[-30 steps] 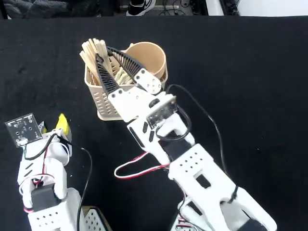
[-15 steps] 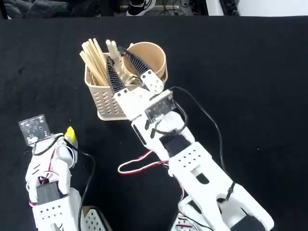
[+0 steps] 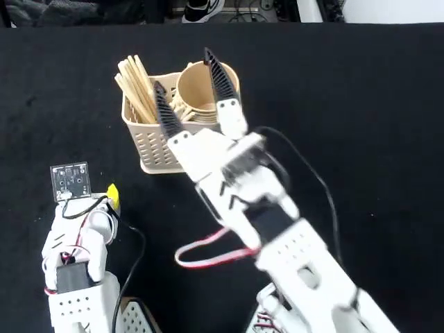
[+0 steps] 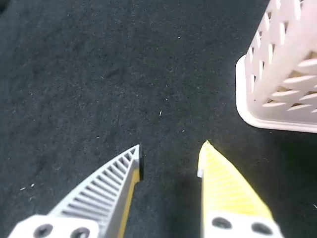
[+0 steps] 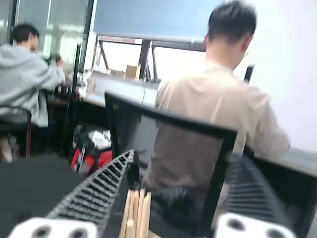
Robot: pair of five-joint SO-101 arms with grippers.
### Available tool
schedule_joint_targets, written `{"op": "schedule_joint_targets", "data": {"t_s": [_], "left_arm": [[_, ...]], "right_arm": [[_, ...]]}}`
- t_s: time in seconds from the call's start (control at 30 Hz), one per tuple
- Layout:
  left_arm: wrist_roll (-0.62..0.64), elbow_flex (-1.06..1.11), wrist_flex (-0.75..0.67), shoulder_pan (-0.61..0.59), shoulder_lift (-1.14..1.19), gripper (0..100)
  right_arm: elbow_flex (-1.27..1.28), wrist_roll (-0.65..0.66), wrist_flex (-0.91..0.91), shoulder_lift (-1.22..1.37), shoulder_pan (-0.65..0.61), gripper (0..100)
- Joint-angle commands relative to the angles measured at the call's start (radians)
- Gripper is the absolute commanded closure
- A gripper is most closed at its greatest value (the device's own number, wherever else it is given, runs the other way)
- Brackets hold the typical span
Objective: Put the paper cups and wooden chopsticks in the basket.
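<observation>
A cream slotted basket (image 3: 149,149) stands at the back left of the black table. In it stand a bundle of wooden chopsticks (image 3: 133,80) and stacked paper cups (image 3: 201,87). My right gripper (image 3: 186,87) hangs open above the basket, one black finger over the cups and the other beside the chopsticks, with nothing held. In the right wrist view the chopstick tips (image 5: 135,213) rise between its fingers. My left gripper (image 4: 170,163) is open and empty low over the cloth at the front left, with the basket (image 4: 277,74) just beyond it.
Black cloth (image 3: 361,118) covers the whole table. A red and white cable (image 3: 208,246) loops beside the right arm's wrist. The table's far edge (image 3: 277,23) runs just behind the basket.
My right gripper shifted level over the basket and opened wider, leaving chopsticks standing in it. The left arm turned and shifted slightly right.
</observation>
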Motion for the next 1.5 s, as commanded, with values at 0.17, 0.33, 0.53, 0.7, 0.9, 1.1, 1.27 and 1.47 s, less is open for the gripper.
{"op": "schedule_joint_targets", "data": {"t_s": [0.17, 0.33, 0.53, 0.7, 0.9, 1.1, 1.27, 1.47], "left_arm": [[-0.009, 0.019, -0.014, 0.01, -0.005, 81], [0.0, 0.019, -0.014, 0.01, -0.005, 81], [0.002, 0.019, -0.014, 0.013, -0.005, 81], [0.002, 0.019, -0.014, 0.013, -0.005, 81], [0.002, 0.019, -0.014, 0.013, -0.005, 81], [0.002, 0.019, -0.014, 0.013, -0.003, 81], [-0.002, 0.019, -0.003, 0.013, -0.003, 87], [-0.104, 0.019, 0.021, 0.093, -0.003, 97]], "right_arm": [[0.188, 0.006, 0.315, -0.653, -0.006, 91.0], [0.43, 0.008, 0.382, -1.004, 0.133, 97.9], [0.532, 0.002, 0.446, -0.934, 0.241, 98.6], [0.682, 0.002, 0.463, -0.955, 0.417, 98.6], [0.685, 0.006, 0.832, -0.949, 0.542, 98.6], [0.693, 0.006, 1.211, -0.947, 0.548, 98.6], [0.693, 0.008, 1.444, -0.947, 0.548, 98.6], [0.693, 0.008, 1.475, -0.947, 0.546, 98.6]]}}
